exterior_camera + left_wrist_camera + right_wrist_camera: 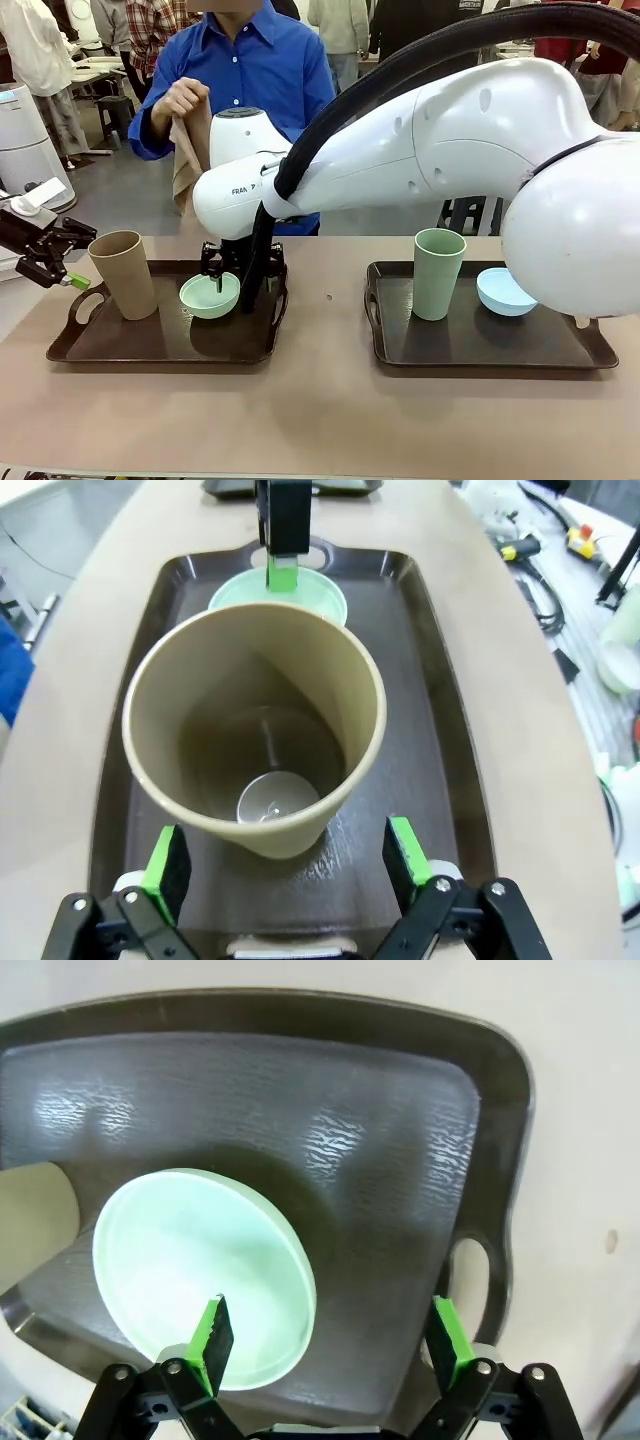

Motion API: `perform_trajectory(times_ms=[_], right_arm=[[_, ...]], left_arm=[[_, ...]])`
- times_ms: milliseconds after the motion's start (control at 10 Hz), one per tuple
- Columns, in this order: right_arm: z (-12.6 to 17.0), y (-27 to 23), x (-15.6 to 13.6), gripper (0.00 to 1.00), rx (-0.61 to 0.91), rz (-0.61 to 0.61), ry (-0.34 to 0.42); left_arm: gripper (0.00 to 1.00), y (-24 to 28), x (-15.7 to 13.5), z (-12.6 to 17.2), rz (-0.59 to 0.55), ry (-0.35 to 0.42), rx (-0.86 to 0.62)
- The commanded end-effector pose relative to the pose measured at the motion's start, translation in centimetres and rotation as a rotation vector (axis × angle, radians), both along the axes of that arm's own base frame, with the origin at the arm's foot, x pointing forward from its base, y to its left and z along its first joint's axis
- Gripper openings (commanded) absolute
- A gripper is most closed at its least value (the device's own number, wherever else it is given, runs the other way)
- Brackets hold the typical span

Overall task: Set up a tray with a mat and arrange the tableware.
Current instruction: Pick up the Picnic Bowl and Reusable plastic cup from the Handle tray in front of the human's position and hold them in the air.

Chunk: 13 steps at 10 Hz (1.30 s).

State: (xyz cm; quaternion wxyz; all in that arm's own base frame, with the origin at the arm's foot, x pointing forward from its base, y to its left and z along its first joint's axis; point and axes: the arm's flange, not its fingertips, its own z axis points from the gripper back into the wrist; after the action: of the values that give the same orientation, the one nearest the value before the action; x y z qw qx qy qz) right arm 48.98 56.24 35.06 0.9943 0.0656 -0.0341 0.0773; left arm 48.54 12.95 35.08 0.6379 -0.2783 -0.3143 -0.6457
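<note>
Both wide open, empty: your right tool straddles mint bowl rim, likely pinch-ready; left tool at 9 o'clock of tan cup.

R arm reached across the middle to the table's left half; R gripper pointed down, jaws wide apart. L gripper hovered by table's left edge, jaws wide too.
</note>
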Motion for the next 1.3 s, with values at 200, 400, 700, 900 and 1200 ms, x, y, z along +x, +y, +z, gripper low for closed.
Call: perform_trajectory(times_ms=[200,400,700,900,1200], right_arm=[[-0.9,1.1,1.0,1.00,0.001,0.034,-0.027],[-1.3,1.5,1.3,1.00,0.012,0.045,-0.026],[-1.4,1.4,1.3,0.89,0.025,0.058,-0.028],[-1.5,1.3,1.2,0.30,0.033,0.071,-0.028],[-1.4,1.1,0.9,0.00,0.041,0.089,-0.023]], left_arm=[[1.00,-2.0,-0.5,-1.4,-0.021,-0.022,-0.026],[1.00,-2.8,-0.5,-2.0,-0.029,-0.016,-0.051],[1.00,-4.0,0.0,-2.7,-0.016,-0.033,-0.101],[1.00,-5.0,0.0,-3.2,-0.027,-0.031,-0.101],[0.47,-5.2,-0.1,-3.1,-0.042,-0.035,-0.077]])
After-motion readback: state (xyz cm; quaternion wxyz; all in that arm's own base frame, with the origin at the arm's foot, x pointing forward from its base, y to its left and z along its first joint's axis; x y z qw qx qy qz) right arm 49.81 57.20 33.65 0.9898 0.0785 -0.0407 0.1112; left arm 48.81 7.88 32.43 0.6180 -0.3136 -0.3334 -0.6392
